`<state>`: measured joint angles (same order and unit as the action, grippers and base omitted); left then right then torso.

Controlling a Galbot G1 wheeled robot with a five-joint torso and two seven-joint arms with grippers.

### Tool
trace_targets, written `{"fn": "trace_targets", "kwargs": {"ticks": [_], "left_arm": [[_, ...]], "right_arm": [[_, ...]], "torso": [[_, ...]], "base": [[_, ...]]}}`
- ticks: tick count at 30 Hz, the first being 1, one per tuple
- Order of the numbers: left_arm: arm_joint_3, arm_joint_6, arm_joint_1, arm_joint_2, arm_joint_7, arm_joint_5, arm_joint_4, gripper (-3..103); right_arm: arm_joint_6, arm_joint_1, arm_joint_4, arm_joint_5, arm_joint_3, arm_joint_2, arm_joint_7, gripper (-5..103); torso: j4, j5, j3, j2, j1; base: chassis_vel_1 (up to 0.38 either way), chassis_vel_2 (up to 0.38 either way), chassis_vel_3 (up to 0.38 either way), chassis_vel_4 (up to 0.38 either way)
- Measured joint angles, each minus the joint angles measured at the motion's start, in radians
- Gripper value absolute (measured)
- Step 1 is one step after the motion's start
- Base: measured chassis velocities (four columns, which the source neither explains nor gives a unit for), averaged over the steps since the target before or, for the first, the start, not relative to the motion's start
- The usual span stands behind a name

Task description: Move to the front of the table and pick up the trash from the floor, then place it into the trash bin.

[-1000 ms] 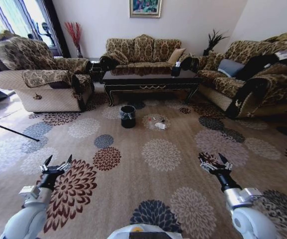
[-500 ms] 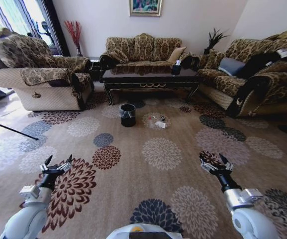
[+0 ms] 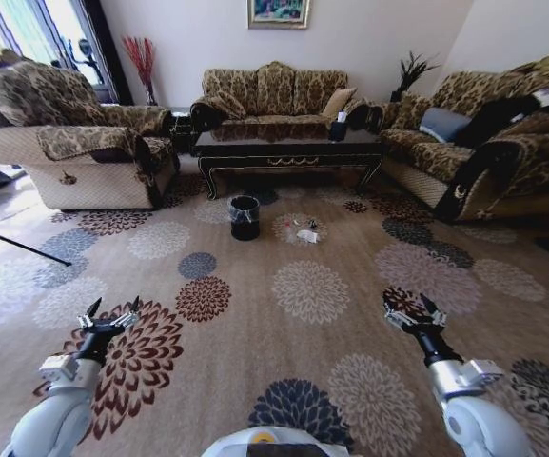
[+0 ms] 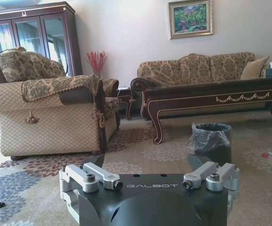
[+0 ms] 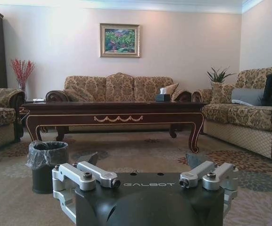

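Beige carpet patterned with round flower medallions, the floor (image 3: 284, 333), runs from the robot to the far tabletop (image 3: 288, 145), and the trash (image 3: 304, 231) lies on it well ahead of both arms, just in front of that glossy dark piece. Small pale scraps sit on a cream medallion; a white crumple is plain enough, but the other bits are too small to sort out. The trash bin (image 3: 245, 219) stands just beside them toward the robot's left, black with a clear liner over its rim. Both arms are held low and forward: the left claw (image 3: 108, 316) is spread open over a brown medallion, the right claw (image 3: 413, 313) likewise open and empty. The scraps lie almost straight ahead between the two, and neither arm looks clearly nearer. No long axis can be read from this far off. My guess is that driving closer comes first, since the pile is far beyond reach.
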<state>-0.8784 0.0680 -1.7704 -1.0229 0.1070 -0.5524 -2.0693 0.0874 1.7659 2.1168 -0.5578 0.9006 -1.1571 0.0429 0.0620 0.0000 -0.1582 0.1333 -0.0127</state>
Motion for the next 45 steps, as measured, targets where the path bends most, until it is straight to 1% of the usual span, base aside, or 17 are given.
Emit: {"fn": "trace_targets", "kwargs": {"ticks": [7, 9, 14, 15, 20, 22, 25, 27, 30, 32, 34, 38, 40, 41, 42, 43, 45], "left_arm": [[-0.001, 0.004, -0.003, -0.001, 0.000, 0.000, 0.002, 99], [-0.001, 0.004, -0.003, -0.003, 0.000, 0.000, 0.001, 99], [-0.001, 0.008, -0.009, -0.004, 0.000, -0.001, 0.000, 99], [-0.001, 0.008, -0.009, -0.004, 0.000, -0.001, 0.000, 99], [0.000, 0.011, -0.009, -0.006, -0.001, -0.001, 0.000, 99], [0.000, 0.011, -0.009, -0.006, -0.001, -0.001, -0.001, 99], [0.001, 0.012, -0.010, -0.006, -0.001, -0.001, -0.002, 99], [0.001, 0.012, -0.011, -0.006, -0.002, -0.001, -0.002, 99], [0.000, 0.014, -0.013, -0.006, -0.003, -0.001, -0.003, 99], [0.000, 0.015, -0.013, -0.006, -0.003, -0.001, -0.004, 99], [-0.001, 0.015, -0.014, -0.006, -0.003, -0.001, -0.018, 99], [-0.001, 0.016, -0.013, -0.006, -0.005, -0.001, -0.024, 99], [-0.001, 0.018, -0.012, -0.006, -0.004, -0.002, -0.024, 99], [-0.001, 0.027, -0.012, -0.005, 0.000, -0.005, -0.024, 99], [-0.001, 0.044, -0.009, -0.005, 0.005, -0.009, -0.021, 97], [0.000, 0.048, -0.009, -0.006, 0.006, -0.009, -0.019, 99], [0.002, 0.056, -0.008, -0.006, 0.014, -0.009, -0.013, 100]], "right_arm": [[0.002, 0.003, 0.000, 0.007, -0.001, -0.007, 0.004, 100], [0.002, -0.002, -0.001, 0.010, -0.002, -0.007, 0.005, 100], [0.002, -0.004, -0.004, 0.009, -0.001, -0.006, 0.010, 100], [0.002, -0.004, -0.004, 0.009, -0.001, -0.006, 0.010, 100], [0.002, 0.004, 0.004, 0.012, -0.001, -0.013, 0.013, 100], [0.002, 0.006, 0.005, 0.012, -0.001, -0.015, 0.015, 100], [0.003, 0.014, 0.007, 0.017, -0.002, -0.022, 0.019, 100], [0.003, 0.015, 0.007, 0.018, -0.002, -0.022, 0.019, 100], [0.005, 0.019, 0.011, 0.018, -0.001, -0.021, 0.022, 100], [0.005, 0.019, 0.012, 0.018, 0.000, -0.020, 0.022, 100], [0.005, 0.018, 0.015, 0.018, -0.001, -0.017, 0.022, 100], [0.005, 0.016, 0.019, 0.022, -0.010, -0.023, 0.022, 100], [0.004, 0.016, 0.020, 0.022, -0.011, -0.024, 0.021, 100], [0.002, 0.016, 0.022, 0.023, -0.013, -0.025, 0.020, 100], [0.001, 0.017, 0.023, 0.023, -0.013, -0.026, 0.020, 100], [0.001, 0.017, 0.023, 0.023, -0.013, -0.026, 0.019, 100], [0.000, 0.018, 0.022, 0.023, -0.012, -0.024, 0.019, 100]], "torso": [[0.0000, 0.0000, 0.018, -0.024, 0.005], [0.0000, -0.0001, 0.029, -0.036, 0.007], [-0.0001, 0.0000, 0.045, -0.055, 0.009], [-0.0001, 0.0000, 0.045, -0.055, 0.009], [0.0000, 0.0000, 0.066, -0.078, 0.012], [0.0000, 0.0000, 0.069, -0.082, 0.012], [0.0000, 0.0000, 0.085, -0.098, 0.012], [0.0000, 0.0000, 0.087, -0.101, 0.012], [0.0000, 0.0000, 0.102, -0.117, 0.012], [0.0000, 0.0000, 0.105, -0.119, 0.012], [0.0000, 0.0000, 0.116, -0.131, 0.012], [0.0000, 0.0003, 0.128, -0.134, 0.013], [0.0000, 0.0001, 0.129, -0.134, 0.013], [0.0000, -0.0001, 0.130, -0.134, 0.013], [0.0000, 0.0000, 0.130, -0.134, 0.013], [0.0000, 0.0000, 0.130, -0.134, 0.013], [0.0000, -0.0001, 0.130, -0.134, 0.013]], "base": [[0.000, 0.000, 0.000, 0.000], [0.000, 0.000, 0.000, 0.000], [0.000, 0.000, 0.000, 0.000], [0.000, 0.000, 0.000, 0.000], [0.000, 0.000, 0.000, 0.000], [0.000, 0.000, 0.000, 0.000], [0.000, 0.000, 0.000, 0.000], [0.000, 0.000, 0.000, 0.000], [0.000, 0.000, 0.000, 0.000], [0.000, 0.000, 0.000, 0.000], [0.000, 0.000, 0.000, 0.000], [0.000, 0.000, 0.000, 0.000], [0.000, 0.000, 0.000, 0.000], [0.000, 0.000, 0.000, 0.000], [0.000, 0.000, 0.000, 0.000], [0.000, 0.000, 0.000, 0.000], [0.000, 0.000, 0.000, 0.000]]}}
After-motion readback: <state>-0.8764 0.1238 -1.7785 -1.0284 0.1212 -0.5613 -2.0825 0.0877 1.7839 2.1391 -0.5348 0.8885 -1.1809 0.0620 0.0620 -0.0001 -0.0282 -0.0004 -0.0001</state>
